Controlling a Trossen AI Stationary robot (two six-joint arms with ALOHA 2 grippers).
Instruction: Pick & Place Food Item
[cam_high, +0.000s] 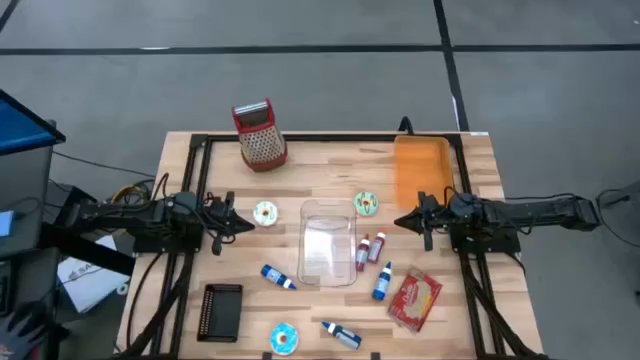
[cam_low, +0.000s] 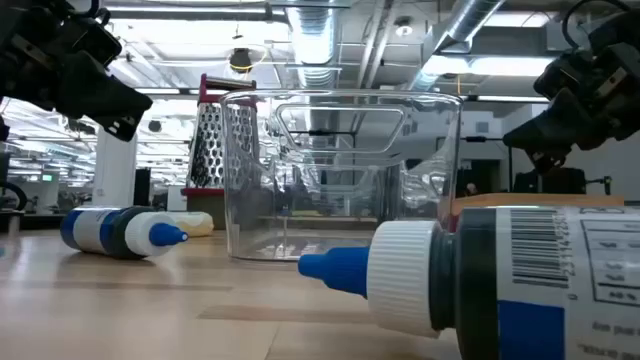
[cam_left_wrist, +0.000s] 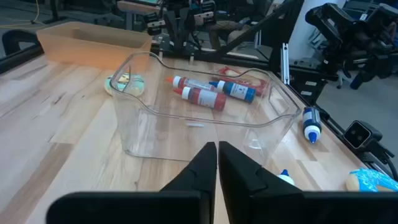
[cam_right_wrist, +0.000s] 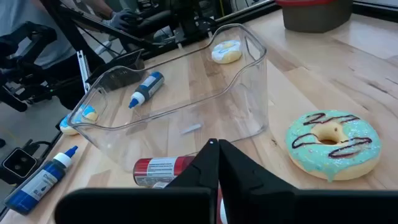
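Three toy donuts lie flat on the wooden table: a white-and-yellow one (cam_high: 265, 213), a green-iced one with dark stripes (cam_high: 366, 204) (cam_right_wrist: 333, 142), and a blue one (cam_high: 284, 338) by the near edge. A clear plastic container (cam_high: 328, 243) (cam_left_wrist: 205, 112) stands upright at the middle. My left gripper (cam_high: 245, 224) (cam_left_wrist: 217, 155) hovers shut, just left of the container and next to the white donut. My right gripper (cam_high: 400, 222) (cam_right_wrist: 214, 152) hovers shut on the container's right, near the green donut. Neither holds anything.
Two red bottles (cam_high: 370, 248) lie against the container's right side, and blue-capped bottles (cam_high: 279, 277) (cam_high: 383, 282) (cam_high: 340, 334) are scattered toward the near edge. A red packet (cam_high: 414, 300), a black basket (cam_high: 221, 312), a red grater (cam_high: 260, 134) and an orange tray (cam_high: 421, 168) also sit on the table.
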